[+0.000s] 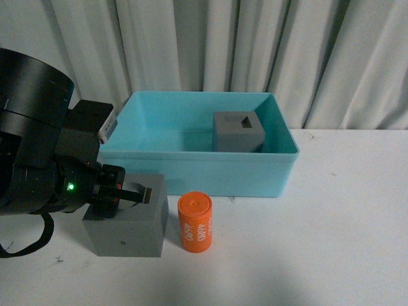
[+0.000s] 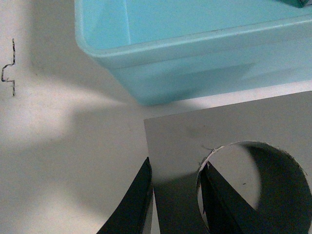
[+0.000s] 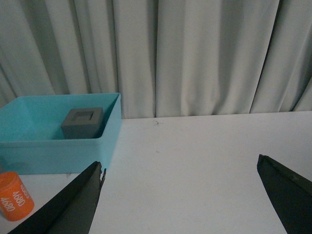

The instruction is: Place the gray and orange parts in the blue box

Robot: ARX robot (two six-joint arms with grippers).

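The gray cube with the round recess (image 1: 131, 229) stands on the white table in front of the blue box (image 1: 197, 169). My left gripper (image 1: 131, 194) is shut on its wall, one finger outside, one inside the recess (image 2: 258, 185). In the left wrist view the gripper (image 2: 175, 168) pinches that cube's wall (image 2: 170, 146), with the blue box (image 2: 195, 63) just beyond. The gray cube with the rectangular recess (image 1: 238, 132) sits inside the box. The orange cylinder (image 1: 195, 222) lies beside the held cube. My right gripper (image 3: 180, 168) is open over bare table.
White curtains (image 1: 255, 44) hang behind the table. The right wrist view shows the blue box (image 3: 53, 146), the cube in it (image 3: 83, 122) and the orange cylinder (image 3: 13, 196) off to one side. A small dark mark (image 2: 9, 68) is on the tabletop.
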